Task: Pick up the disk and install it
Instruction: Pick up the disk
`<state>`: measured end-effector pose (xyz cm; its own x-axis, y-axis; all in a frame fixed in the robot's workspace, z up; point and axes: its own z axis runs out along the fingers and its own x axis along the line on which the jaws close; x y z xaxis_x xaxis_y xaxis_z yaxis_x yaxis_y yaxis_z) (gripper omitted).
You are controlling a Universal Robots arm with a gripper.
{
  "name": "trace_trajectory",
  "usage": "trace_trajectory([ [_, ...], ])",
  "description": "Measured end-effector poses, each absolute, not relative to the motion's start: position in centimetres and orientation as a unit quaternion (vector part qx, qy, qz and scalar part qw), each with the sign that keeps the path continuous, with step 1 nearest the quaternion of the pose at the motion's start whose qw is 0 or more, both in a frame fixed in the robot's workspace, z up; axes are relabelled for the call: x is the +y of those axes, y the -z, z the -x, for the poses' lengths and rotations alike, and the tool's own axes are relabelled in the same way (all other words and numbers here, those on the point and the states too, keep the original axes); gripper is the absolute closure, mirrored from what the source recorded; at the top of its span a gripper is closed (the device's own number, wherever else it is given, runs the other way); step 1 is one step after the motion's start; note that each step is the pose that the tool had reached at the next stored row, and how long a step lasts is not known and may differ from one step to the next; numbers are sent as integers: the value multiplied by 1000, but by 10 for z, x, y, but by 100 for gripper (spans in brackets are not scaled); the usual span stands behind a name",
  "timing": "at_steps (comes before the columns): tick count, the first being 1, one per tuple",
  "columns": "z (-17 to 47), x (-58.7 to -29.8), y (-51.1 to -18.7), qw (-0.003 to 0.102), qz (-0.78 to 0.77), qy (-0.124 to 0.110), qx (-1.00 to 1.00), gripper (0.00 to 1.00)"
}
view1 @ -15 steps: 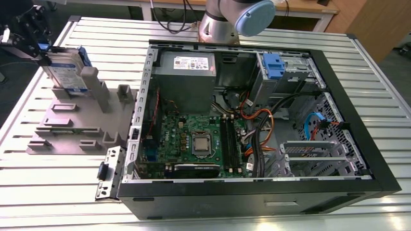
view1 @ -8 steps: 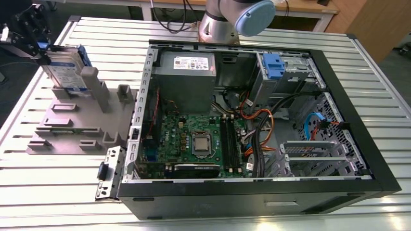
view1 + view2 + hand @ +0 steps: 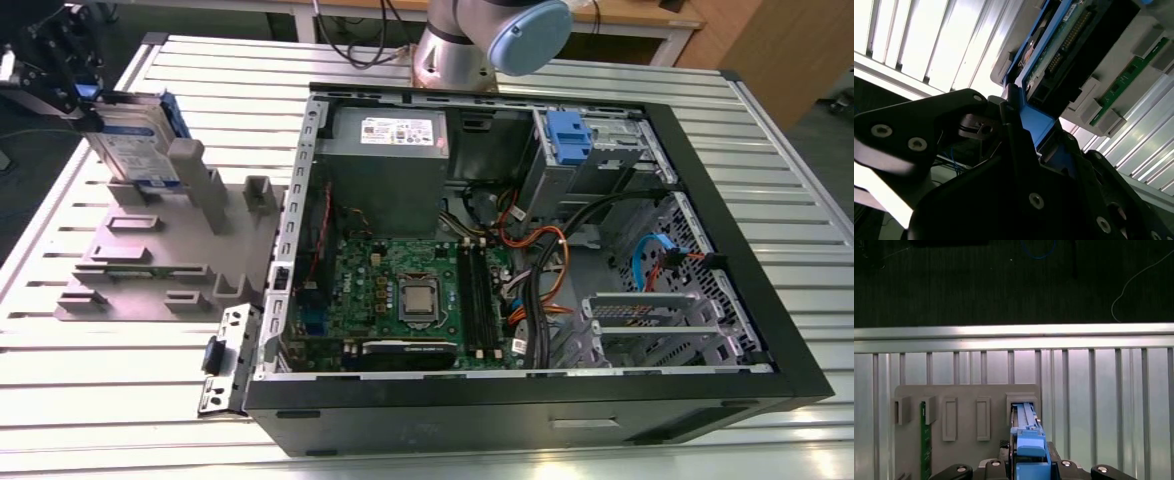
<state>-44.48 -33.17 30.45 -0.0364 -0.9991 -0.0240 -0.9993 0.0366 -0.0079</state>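
Here, in the exterior view, I see the black gripper [image 3: 83,100] at the far left of the exterior view, over a slatted metal table [image 3: 747,150]. Its jaws are closed on the top edge of the disk [image 3: 134,140], pinching the blue plastic frame around it. The disk stands upright on its edge, its lower end in a slot at the back of a grey holder [image 3: 147,255] that rests on the table. Just beside the holder, toward the exterior view's right, an open computer case [image 3: 534,400] lies on its side, with a grey power supply [image 3: 387,140] and a green main board [image 3: 400,290] inside it. The arm's base [image 3: 467,40] rises behind the case.

In the first wrist view I look down past the gripper [image 3: 1026,465] onto the disk's blue frame [image 3: 1029,447], seated in one slot of the holder [image 3: 964,395]. A thin green board [image 3: 925,440] stands in another slot, well apart.

In the second wrist view a black finger [image 3: 1009,125] presses against the blue frame, and the disk's circuit side [image 3: 1064,45] runs away from the gripper.
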Motion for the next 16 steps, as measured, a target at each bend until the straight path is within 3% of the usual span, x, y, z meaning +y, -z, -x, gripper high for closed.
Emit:
trace_trajectory([
  [16, 445, -332, -313, 11, 694, -5, 720, 64],
])
